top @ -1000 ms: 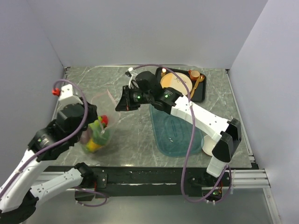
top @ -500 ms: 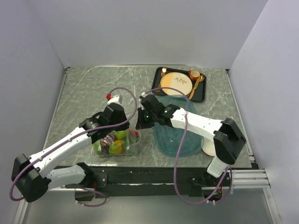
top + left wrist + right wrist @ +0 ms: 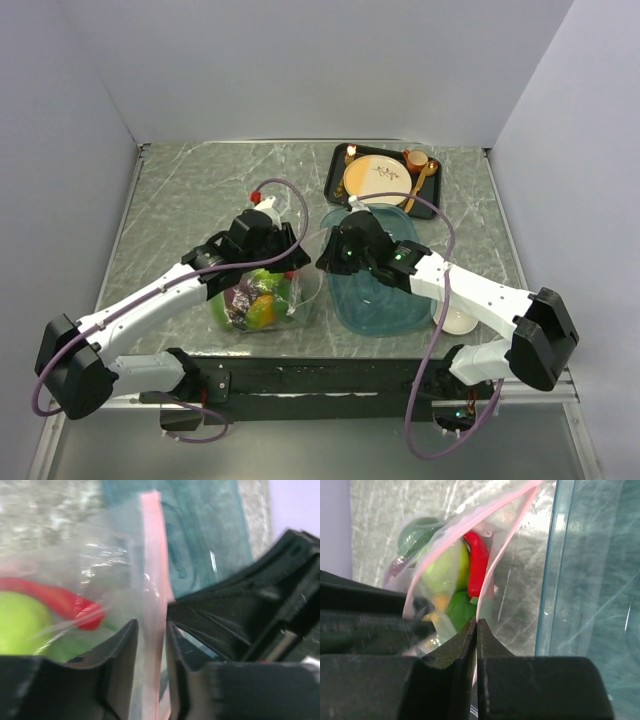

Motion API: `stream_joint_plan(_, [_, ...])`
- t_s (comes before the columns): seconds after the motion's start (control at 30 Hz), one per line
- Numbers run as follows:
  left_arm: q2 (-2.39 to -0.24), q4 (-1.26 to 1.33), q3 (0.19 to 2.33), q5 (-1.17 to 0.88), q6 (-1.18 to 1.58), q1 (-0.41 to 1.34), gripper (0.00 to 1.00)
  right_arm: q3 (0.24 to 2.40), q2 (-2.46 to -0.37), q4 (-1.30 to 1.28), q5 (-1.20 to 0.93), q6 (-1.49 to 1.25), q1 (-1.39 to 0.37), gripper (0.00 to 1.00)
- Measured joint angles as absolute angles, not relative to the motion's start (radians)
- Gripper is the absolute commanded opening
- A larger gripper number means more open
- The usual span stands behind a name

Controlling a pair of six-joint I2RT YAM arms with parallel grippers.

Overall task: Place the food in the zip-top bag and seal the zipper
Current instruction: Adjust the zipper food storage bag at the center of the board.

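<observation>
The clear zip-top bag [image 3: 262, 303] lies at the table's front middle with the food [image 3: 250, 310] inside: green, yellow, purple and red pieces. My left gripper [image 3: 287, 262] straddles the pink zipper [image 3: 152, 555] at the bag's mouth, its jaws opening around the strip [image 3: 151, 627]. A green piece [image 3: 20, 622] and a red pepper [image 3: 75, 607] show through the plastic. My right gripper [image 3: 322, 260] faces it and is shut on the pink zipper edge [image 3: 492, 560] at its fingertips [image 3: 476, 622]. In that view the mouth gapes above the red pepper [image 3: 477, 565] and the green piece [image 3: 442, 572].
The translucent teal tray [image 3: 390, 295] lies just right of the bag, under my right arm. A black tray with the tan plate and gold cutlery [image 3: 385, 180] stands at the back. A white bowl [image 3: 458, 320] sits at the front right.
The bag came from the left edge to the front middle. Over the last half second both grippers shifted right and back, and now meet at the bag's mouth.
</observation>
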State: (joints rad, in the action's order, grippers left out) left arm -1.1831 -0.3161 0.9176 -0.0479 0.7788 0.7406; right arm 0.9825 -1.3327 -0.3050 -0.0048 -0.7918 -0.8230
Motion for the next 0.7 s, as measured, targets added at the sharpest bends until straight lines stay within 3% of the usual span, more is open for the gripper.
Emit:
stream_joint_plan(0.17, [-1.208, -0.279, 0.933, -0.165, 0.761, 0.745, 0.57, 0.979, -1.326, -0.277, 0.007, -0.817, -0.82, 0.1])
stream_joint_plan(0.6, [-1.263, -0.205, 0.95, -0.323, 0.73, 0.744, 0.61, 0.94, -1.295, -0.295, 0.002, -0.838, -0.786, 0.1])
stream_joint_plan(0.7, [-1.224, -0.23, 0.95, -0.278, 0.741, 0.751, 0.72, 0.927, -1.271, -0.284, 0.0, -0.847, -0.773, 0.1])
